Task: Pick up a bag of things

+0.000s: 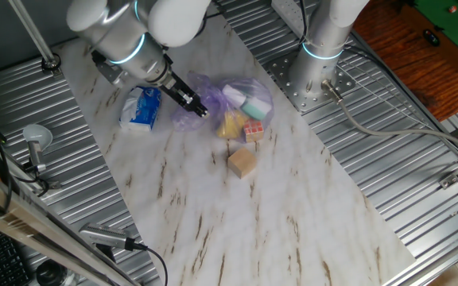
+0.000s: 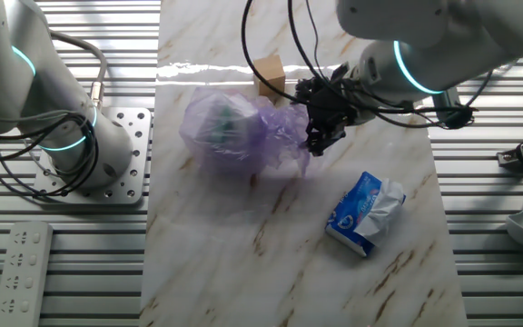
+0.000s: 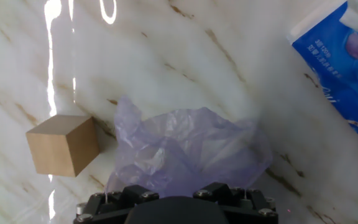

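Note:
The bag of things (image 1: 241, 99) is pale-purple plastic with yellow, mint, white and pink blocks inside, lying on the marble board. It also shows in the other fixed view (image 2: 234, 132). My gripper (image 1: 199, 110) comes down on the bag's loose, empty edge, away from the blocks. Its fingers are spread wide over the crumpled plastic (image 2: 317, 143). In the hand view the purple plastic (image 3: 185, 149) rises up to the gripper housing (image 3: 173, 208) and the fingertips show in front of it.
A tan wooden cube (image 1: 242, 164) sits just in front of the bag, seen also in the hand view (image 3: 62, 144). A blue-and-white packet (image 1: 141, 109) lies on the gripper's other side (image 2: 365, 213). A second arm's base (image 1: 324, 48) stands beside the board.

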Tool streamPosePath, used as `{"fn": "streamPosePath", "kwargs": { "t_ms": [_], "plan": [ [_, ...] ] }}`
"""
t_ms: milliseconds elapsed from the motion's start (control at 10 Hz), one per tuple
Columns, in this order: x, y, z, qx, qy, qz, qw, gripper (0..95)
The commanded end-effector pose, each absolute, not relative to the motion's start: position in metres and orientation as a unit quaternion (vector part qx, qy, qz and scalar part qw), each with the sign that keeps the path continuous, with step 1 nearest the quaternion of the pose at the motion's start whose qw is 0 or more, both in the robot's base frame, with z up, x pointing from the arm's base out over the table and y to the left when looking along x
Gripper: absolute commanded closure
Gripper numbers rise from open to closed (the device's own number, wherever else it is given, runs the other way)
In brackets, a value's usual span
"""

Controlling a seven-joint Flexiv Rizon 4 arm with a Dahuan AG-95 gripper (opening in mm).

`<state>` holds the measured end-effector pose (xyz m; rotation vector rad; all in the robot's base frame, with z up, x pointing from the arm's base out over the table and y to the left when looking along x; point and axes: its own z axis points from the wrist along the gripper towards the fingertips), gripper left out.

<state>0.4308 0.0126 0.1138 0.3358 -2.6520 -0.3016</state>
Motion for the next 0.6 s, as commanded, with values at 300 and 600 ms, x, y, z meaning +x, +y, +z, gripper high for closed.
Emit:
{"fn": "streamPosePath", "kwargs": {
  "t_ms": [300,600],
  "plan": [
    [0.4284,0.0118,0.1086,0.123,-0.956,-0.111,0.242,19.0],
    [0.4277,0.0115,0.1085,0.116,-0.960,-0.107,0.232,19.0]
  ]
}}
